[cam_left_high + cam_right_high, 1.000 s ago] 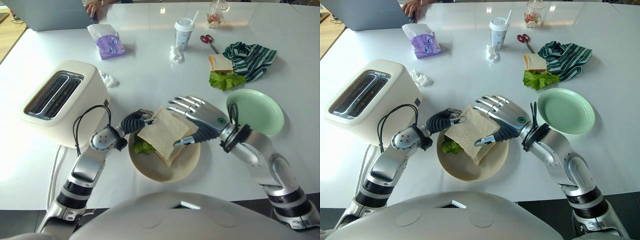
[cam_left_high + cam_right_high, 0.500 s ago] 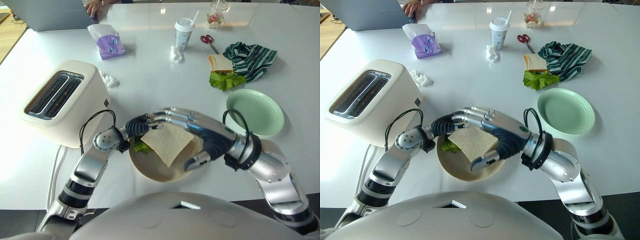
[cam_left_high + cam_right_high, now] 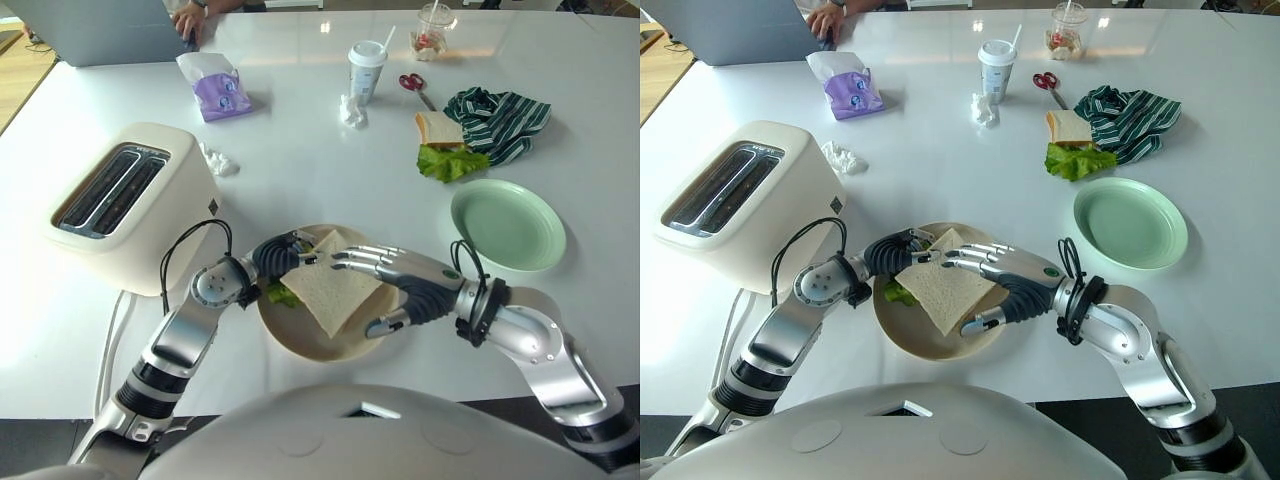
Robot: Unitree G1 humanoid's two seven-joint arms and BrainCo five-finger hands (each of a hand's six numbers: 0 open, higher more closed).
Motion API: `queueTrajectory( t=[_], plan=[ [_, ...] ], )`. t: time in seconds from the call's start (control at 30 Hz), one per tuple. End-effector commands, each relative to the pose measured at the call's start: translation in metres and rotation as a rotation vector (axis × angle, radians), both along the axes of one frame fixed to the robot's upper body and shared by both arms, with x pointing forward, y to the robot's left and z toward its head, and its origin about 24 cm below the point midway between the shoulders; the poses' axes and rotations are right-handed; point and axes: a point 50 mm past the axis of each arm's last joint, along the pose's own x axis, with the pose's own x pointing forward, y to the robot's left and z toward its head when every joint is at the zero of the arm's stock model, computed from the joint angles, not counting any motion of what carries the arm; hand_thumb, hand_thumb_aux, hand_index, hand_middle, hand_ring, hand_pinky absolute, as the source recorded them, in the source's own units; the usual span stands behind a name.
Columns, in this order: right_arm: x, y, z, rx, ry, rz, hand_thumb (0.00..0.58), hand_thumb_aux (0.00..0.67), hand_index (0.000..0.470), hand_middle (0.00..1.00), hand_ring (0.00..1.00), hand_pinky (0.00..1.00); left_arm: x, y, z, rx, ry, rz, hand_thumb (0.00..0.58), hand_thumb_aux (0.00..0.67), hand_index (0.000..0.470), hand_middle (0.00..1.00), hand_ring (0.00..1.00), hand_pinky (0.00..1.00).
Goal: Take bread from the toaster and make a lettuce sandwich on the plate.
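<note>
Bread [image 3: 322, 290]: on lettuce [image 3: 282, 296] in plate [image 3: 345, 352], near desk's [image 3: 300, 150] front edge.
Left hand [image 3: 280, 255]: curled on its corner; you steady it.
Right hand [image 3: 405, 290]: spread flat over it, gripping nothing, likely pressing.

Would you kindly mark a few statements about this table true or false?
1. A bread slice lies over lettuce on the tan plate. True.
2. The toaster lies tipped on its side. False: it stands upright, slots facing up.
3. The green plate sits left of the toaster. False: it sits to its right.
4. A spare slice and lettuce leaf lie beside the striped cloth. True.
5. The left hand and right hand are both at the bread slice. True.
</note>
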Motion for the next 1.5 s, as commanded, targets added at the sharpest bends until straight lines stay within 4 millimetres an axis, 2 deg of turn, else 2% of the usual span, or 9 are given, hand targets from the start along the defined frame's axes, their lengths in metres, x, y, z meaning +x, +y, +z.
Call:
queueTrajectory(
  t=[0.03,0.3,0.57,0.87,0.9,0.93,0.97,1.23,1.5],
  plan=[
    [-0.002,0.007,-0.007,0.008,0.023,0.031,0.0,0.0,0.0,0.0,0.0,0.0,0.0,-0.001,-0.004,-0.001,0.018,0.006,0.58,0.67,0.47,1.0,1.0,1.0],
    [-0.018,0.011,-0.008,0.033,0.129,0.091,0.0,0.0,0.0,0.0,0.0,0.0,0.006,-0.001,-0.003,-0.015,-0.008,0.061,0.58,0.67,0.47,1.0,1.0,1.0],
    [-0.018,0.01,-0.009,0.02,0.144,0.096,0.0,0.0,0.0,0.0,0.0,0.0,0.005,0.002,-0.004,0.007,-0.015,0.07,0.58,0.67,0.47,1.0,1.0,1.0],
    [-0.012,0.011,-0.045,-0.184,0.148,0.076,0.0,0.0,0.0,0.0,0.0,0.0,0.001,0.001,-0.008,0.041,-0.012,0.073,0.58,0.67,0.47,1.0,1.0,1.0],
    [-0.011,0.01,-0.049,-0.204,0.153,0.073,0.0,0.0,0.0,0.0,0.0,0.0,0.001,0.001,-0.008,0.057,-0.022,0.076,0.506,0.431,0.302,0.0,0.0,0.0],
    [-0.011,0.009,-0.051,-0.22,0.154,0.072,0.0,0.0,0.0,0.0,0.0,0.0,0.001,0.001,-0.008,0.069,-0.031,0.08,0.092,0.055,0.039,0.0,0.0,0.0],
    [-0.01,0.009,-0.053,-0.234,0.152,0.066,0.0,0.0,0.0,0.0,0.0,0.0,0.002,0.001,-0.008,0.076,-0.037,0.084,0.0,0.0,0.0,0.0,0.0,0.0],
    [0.007,0.002,-0.064,-0.297,0.101,-0.038,0.0,0.0,0.0,0.0,0.0,0.0,0.008,0.008,0.001,0.124,-0.155,0.143,0.0,0.0,0.0,0.0,0.0,0.0],
    [0.007,0.0,-0.072,-0.303,0.146,-0.041,0.0,0.0,0.0,0.0,0.0,0.0,0.013,0.032,0.072,0.2,-0.568,0.235,0.0,0.0,0.0,0.0,0.0,0.0]
  ],
)
